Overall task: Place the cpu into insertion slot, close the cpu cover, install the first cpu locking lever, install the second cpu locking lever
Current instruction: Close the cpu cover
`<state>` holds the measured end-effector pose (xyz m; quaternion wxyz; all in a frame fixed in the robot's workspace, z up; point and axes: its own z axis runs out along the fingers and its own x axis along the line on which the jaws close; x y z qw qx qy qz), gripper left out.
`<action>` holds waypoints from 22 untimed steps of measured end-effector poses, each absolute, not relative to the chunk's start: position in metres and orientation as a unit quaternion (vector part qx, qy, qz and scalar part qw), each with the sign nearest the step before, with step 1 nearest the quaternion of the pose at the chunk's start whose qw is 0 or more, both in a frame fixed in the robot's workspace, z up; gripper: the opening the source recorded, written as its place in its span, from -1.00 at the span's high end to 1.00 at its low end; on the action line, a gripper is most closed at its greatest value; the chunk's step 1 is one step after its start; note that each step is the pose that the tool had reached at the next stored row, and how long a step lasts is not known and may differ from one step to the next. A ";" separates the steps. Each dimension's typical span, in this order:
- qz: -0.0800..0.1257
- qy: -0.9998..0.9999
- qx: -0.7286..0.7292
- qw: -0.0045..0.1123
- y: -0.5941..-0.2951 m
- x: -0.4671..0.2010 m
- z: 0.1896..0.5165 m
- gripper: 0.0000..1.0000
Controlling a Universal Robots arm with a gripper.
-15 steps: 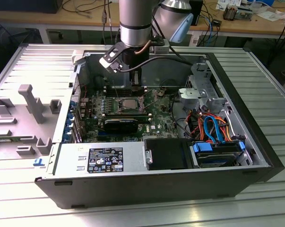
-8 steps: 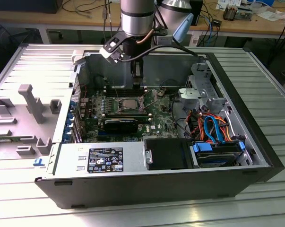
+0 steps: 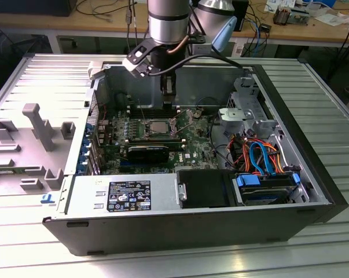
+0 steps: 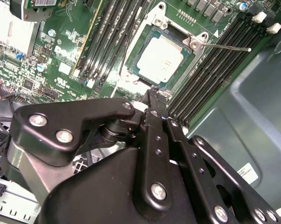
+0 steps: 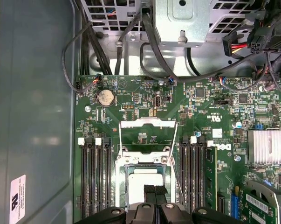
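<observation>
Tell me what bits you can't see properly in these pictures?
- The cpu: first wrist view, the gripper covers one edge.
- The motherboard: second wrist view, the gripper's body hides a big part.
- The arm: exterior view, the top edge cuts it off.

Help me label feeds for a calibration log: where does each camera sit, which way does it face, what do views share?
Exterior view: off the arm, above the computer case, looking down into it; the arm's gripper hangs near the cpu.
First wrist view: on the wrist, facing the motherboard squarely; gripper tips show.
Second wrist view: on the wrist, slanting along the gripper toward the cpu.
All share gripper and cpu.
</observation>
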<state>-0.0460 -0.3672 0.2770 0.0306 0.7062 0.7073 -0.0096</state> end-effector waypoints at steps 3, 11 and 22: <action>-0.010 0.707 0.706 0.031 -0.367 -0.045 0.277 0.79; -0.010 0.707 0.706 0.031 -0.367 -0.043 0.277 0.79; -0.010 0.707 0.706 0.031 -0.367 -0.038 0.277 0.79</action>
